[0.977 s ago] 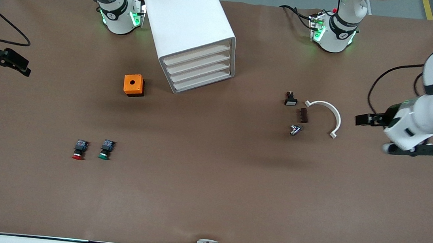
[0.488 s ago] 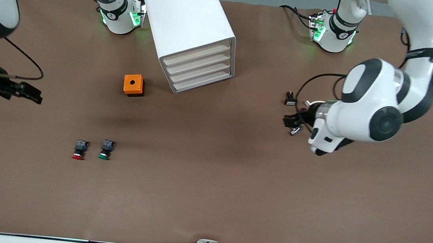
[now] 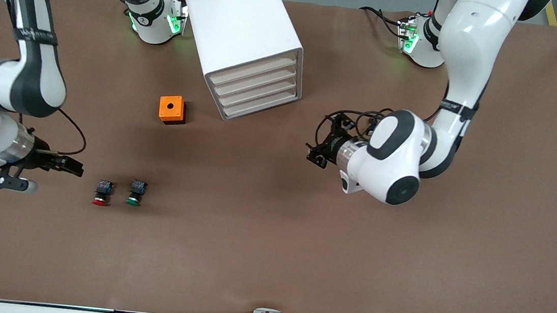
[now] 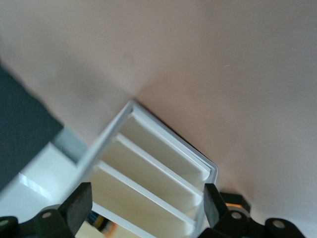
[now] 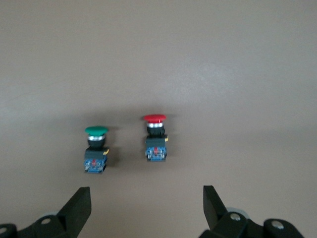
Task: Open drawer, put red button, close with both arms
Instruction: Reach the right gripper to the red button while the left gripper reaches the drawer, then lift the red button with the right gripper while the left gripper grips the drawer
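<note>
Cabinet point(image 4: 148, 168) edges cut off between left pincer point(image 4: 143, 210) fingertips.

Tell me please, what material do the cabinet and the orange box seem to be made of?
The cabinet looks like smooth white plastic with a faint sheen; its drawer fronts are matte pale beige, probably plastic as well. The orange box seems to be molded plastic with an even matte colour, though painted metal is possible.

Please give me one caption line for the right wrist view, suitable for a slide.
Open right gripper aimed at the red button, which lies beside the green button on the brown table.
</note>
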`<state>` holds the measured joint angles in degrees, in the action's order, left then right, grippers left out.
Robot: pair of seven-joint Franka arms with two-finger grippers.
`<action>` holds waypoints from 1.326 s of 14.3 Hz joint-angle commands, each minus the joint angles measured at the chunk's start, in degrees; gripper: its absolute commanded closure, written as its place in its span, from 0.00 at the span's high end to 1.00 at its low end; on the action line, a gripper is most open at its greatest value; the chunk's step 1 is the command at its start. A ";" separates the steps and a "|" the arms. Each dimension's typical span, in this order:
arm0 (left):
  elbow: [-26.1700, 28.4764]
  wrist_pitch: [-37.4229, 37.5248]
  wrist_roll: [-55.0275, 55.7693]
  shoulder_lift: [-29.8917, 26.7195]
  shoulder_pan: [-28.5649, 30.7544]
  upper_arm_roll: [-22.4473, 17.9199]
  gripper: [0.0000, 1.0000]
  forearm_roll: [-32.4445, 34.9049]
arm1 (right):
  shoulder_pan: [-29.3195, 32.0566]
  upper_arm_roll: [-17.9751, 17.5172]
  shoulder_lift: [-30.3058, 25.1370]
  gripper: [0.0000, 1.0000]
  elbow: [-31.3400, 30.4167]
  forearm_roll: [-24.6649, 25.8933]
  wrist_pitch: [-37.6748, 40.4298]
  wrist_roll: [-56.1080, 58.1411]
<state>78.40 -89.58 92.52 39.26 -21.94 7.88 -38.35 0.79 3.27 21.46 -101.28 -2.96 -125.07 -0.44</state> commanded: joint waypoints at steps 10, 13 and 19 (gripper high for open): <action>-2.28 9.77 33.95 13.12 -3.81 -0.23 0.97 -19.21 | -0.52 -0.63 15.62 1.00 -0.76 -0.29 -19.58 -0.35; -2.02 11.44 35.71 14.08 -5.12 0.30 0.70 -21.94 | -0.44 -0.72 17.39 0.97 -0.76 -0.12 -21.00 -0.35; -1.84 11.44 36.68 16.02 -8.02 0.47 0.47 -24.32 | -0.87 -0.63 17.13 0.02 -0.85 0.15 -19.07 0.18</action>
<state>77.86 -79.11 128.05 54.13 -28.97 8.27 -61.41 0.14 2.64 38.56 -102.89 -2.99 -145.12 -0.30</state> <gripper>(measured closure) 0.529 0.454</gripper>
